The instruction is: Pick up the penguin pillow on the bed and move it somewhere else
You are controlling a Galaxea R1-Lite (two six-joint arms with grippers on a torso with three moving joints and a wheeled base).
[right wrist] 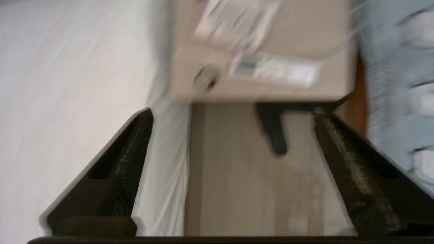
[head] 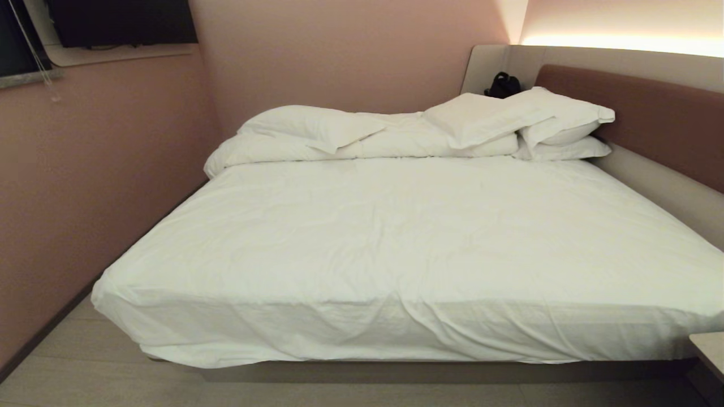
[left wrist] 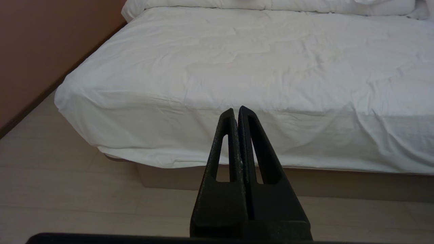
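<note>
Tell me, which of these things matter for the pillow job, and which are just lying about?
Part of the job:
- penguin pillow, blue, off the bed now
- bed
- right gripper, open, empty
- left gripper, shut, parked at the bed's foot

Just lying about:
- white pillows
- black bag
- bedside table

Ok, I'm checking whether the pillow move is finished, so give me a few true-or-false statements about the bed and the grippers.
1. The penguin pillow lies on top of the bed in the head view. False: only white pillows and bedding show there; a blurred blue-grey patch, probably the penguin pillow, shows off the bed in the right wrist view.
2. The right gripper is open and empty. True.
3. The left gripper is open. False: its fingers are pressed together.
4. A dark object sits on the ledge behind the white pillows. True.
5. The right gripper hangs over the middle of the mattress. False: floor shows between its fingers.
</note>
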